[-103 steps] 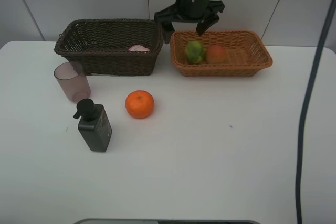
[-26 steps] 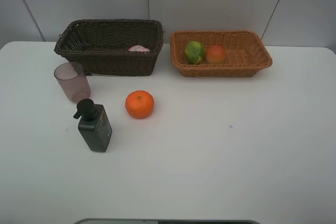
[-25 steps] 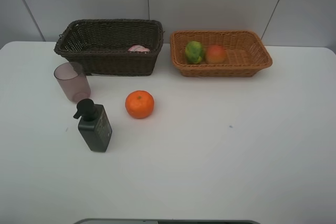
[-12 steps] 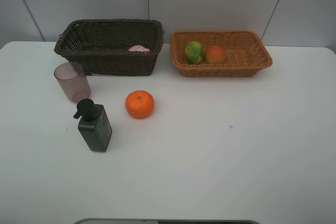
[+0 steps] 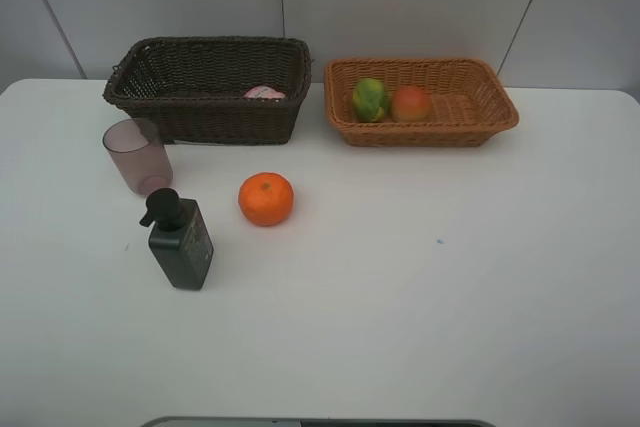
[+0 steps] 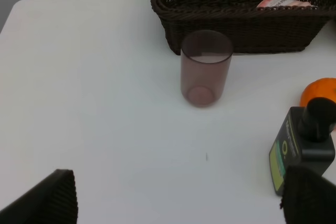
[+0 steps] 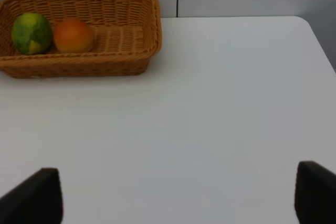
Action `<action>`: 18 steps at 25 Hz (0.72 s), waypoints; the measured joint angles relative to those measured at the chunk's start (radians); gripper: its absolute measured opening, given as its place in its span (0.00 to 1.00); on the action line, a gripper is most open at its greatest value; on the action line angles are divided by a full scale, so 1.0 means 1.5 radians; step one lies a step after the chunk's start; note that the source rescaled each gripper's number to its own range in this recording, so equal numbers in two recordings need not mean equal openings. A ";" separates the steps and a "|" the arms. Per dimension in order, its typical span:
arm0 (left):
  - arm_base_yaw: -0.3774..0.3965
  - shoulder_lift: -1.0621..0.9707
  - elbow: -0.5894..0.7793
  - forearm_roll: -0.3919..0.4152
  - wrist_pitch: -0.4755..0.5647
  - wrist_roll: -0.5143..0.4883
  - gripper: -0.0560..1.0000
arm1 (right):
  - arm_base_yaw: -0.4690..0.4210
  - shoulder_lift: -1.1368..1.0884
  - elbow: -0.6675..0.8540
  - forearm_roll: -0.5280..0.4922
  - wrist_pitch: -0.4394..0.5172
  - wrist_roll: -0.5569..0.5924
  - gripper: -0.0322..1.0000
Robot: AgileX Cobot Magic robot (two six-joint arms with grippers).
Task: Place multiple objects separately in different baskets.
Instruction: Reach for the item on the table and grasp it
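1. The orange sits on the white table, near the middle and in front of the dark brown basket. It is probably firm and fairly light, but round, so it may roll. A grip across its widest part looks safest.
2. The black pump bottle stands left of the orange and nearer the front edge. Its body looks stiff and smooth, and it may be heavy if full. Take hold across the flat body, below the pump head.
3. The translucent mauve cup stands upright, just in front of the dark basket's left end. It is likely light and thin-walled, so it could tip or flex. A gentle pinch over the rim or across the wall suits it.
4. The pink bottle lies in the dark brown basket. The green-yellow fruit and red-orange fruit touch each other in the tan basket.
5. The left gripper is spread wide over the table near the cup, with nothing between its fingers.
6. The right gripper is also wide apart over bare table, near the tan basket, and its fingers touch nothing.
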 joint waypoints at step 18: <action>0.000 0.000 0.000 0.000 0.000 0.000 1.00 | 0.000 0.000 0.000 0.000 0.000 0.000 0.88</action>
